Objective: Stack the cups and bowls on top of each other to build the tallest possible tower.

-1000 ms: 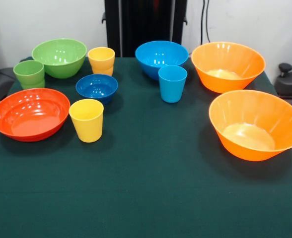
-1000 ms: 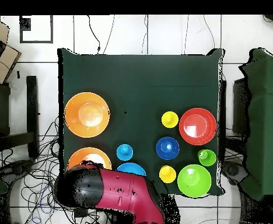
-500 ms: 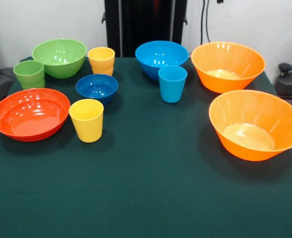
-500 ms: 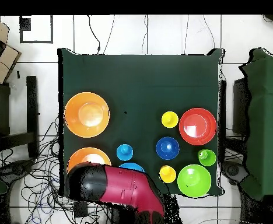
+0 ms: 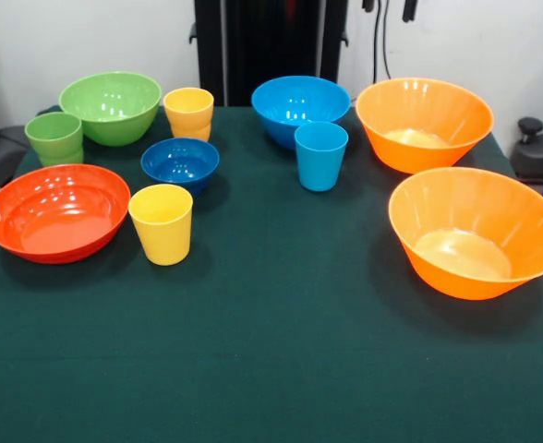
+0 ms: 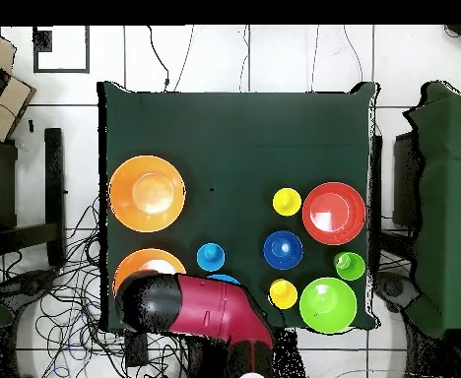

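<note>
Every piece stands by itself on the green cloth; no tower is in view. At the left are the red-orange bowl (image 5: 57, 212), a yellow cup (image 5: 162, 223), the dark blue bowl (image 5: 180, 162), the green cup (image 5: 54, 137), the green bowl (image 5: 111, 106) and the second yellow cup (image 5: 188, 113). The light blue cup (image 5: 320, 155) stands before the light blue bowl (image 5: 299, 106). Two orange bowls (image 5: 424, 123) (image 5: 475, 231) are at the right. My gripper (image 5: 388, 7) shows only its two dark tips at the top edge, apart and empty, above the far orange bowl.
The black pedestal (image 5: 270, 46) stands behind the table. In the overhead view my red and black arm (image 6: 200, 310) covers most of the light blue bowl and part of one orange bowl (image 6: 146, 264). Green-covered tables (image 6: 451, 197) flank the table.
The arm has moved a little over the table's robot-side edge in the overhead view. The gripper's tips have come down into the front view's top edge. No cup or bowl has moved.
</note>
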Robot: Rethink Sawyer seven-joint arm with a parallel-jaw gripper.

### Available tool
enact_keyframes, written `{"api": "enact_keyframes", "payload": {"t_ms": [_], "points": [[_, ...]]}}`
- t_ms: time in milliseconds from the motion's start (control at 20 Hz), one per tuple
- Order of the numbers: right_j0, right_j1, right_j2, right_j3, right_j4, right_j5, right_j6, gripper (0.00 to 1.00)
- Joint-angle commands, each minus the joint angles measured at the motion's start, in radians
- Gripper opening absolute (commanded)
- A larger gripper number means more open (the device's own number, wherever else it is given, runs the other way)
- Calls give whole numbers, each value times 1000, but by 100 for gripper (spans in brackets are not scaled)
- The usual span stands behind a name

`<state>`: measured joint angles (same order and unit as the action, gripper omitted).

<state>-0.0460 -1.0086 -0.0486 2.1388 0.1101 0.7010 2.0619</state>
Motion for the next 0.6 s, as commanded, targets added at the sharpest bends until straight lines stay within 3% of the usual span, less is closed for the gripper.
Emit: {"api": "enact_keyframes", "payload": {"t_ms": [50,600], "points": [[-4,82,85,16,-56,-80,11,100],[-32,155,75,-20,-90,-127,-1,100]]}}
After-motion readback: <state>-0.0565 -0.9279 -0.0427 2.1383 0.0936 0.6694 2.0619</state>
